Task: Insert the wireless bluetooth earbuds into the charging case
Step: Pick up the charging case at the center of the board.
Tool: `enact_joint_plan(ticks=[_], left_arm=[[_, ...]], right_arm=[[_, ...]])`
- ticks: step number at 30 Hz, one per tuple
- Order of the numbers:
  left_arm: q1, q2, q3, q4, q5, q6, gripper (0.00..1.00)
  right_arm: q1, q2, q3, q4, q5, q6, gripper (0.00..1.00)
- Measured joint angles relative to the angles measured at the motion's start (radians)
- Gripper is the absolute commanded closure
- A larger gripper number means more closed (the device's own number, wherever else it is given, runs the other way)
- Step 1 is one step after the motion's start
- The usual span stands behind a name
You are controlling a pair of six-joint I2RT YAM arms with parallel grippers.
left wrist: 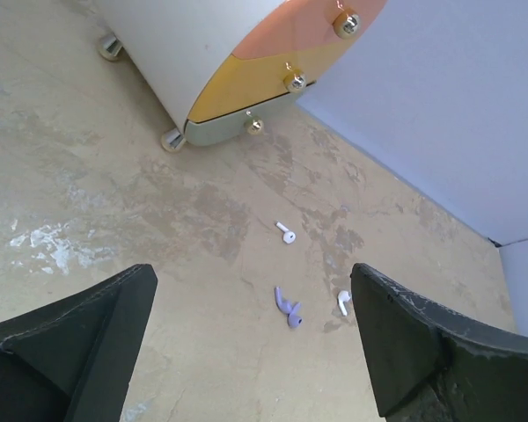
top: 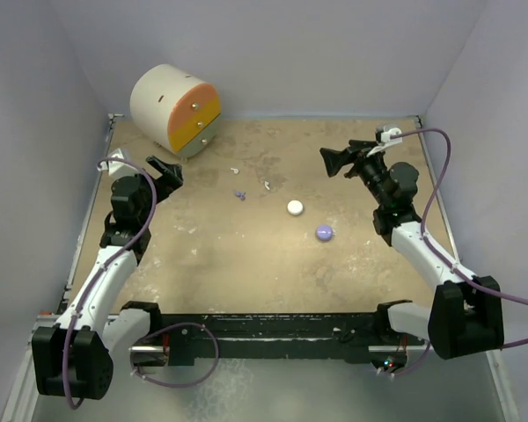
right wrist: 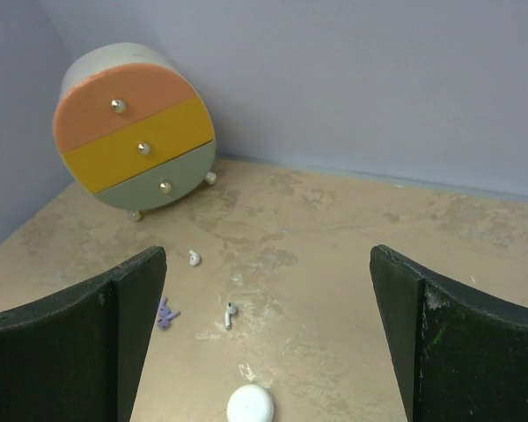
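Two white wireless bluetooth earbuds [top: 234, 170] [top: 267, 185] and two purple ones [top: 240, 194] lie loose on the tan table, left of centre. A round white charging case [top: 295, 207] and a lilac one [top: 325, 232] sit right of them, both closed. My left gripper [top: 167, 171] hovers open and empty at the left; its view shows the purple earbuds below one white earbud and left of the other. My right gripper [top: 333, 161] hangs open and empty at the right, facing the white case [right wrist: 250, 404] and the earbuds [right wrist: 229, 313] [right wrist: 194, 258] [right wrist: 165, 314].
A round three-drawer cabinet [top: 174, 110] with orange, yellow and green fronts stands at the back left corner on small feet. Lavender walls close in the table on three sides. The arms' black base rail [top: 273, 330] runs along the near edge.
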Motion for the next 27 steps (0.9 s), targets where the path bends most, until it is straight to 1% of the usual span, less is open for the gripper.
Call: enact_joint_plan(ticks=[6, 9, 10, 13, 16, 20, 23, 27], left_arm=[[0.0, 0.005, -0.04, 0.068, 0.028, -0.014, 0.07], [0.0, 0.005, -0.044, 0.071, 0.034, -0.029, 0.01], [0.0, 0.005, -0.044, 0.071, 0.033, -0.04, 0.01], [0.0, 0.005, -0.046, 0.07, 0.026, -0.063, 0.02], [0.0, 0.0, -0.046, 0.061, 0.006, -0.08, 0.06], [0.0, -0.024, -0.046, 0.0, -0.035, -0.092, 0.06], [0.0, -0.057, -0.045, -0.048, -0.068, -0.096, 0.05], [0.001, -0.087, -0.045, -0.087, -0.063, -0.086, 0.05]], right_arm=[[0.028, 0.004, 0.001, -0.04, 0.061, -0.028, 0.0], [0.04, 0.01, 0.012, -0.059, 0.093, -0.042, 0.0], [0.045, 0.015, 0.018, -0.067, 0.106, -0.046, 0.0], [0.066, 0.02, 0.023, -0.084, 0.152, -0.062, 0.0], [0.094, 0.031, 0.031, -0.105, 0.193, -0.078, 0.0], [0.176, 0.085, 0.072, -0.142, 0.272, -0.107, 0.0], [0.261, 0.164, 0.117, -0.167, 0.328, -0.126, 0.0], [0.344, 0.275, 0.161, -0.219, 0.398, -0.132, 0.0]])
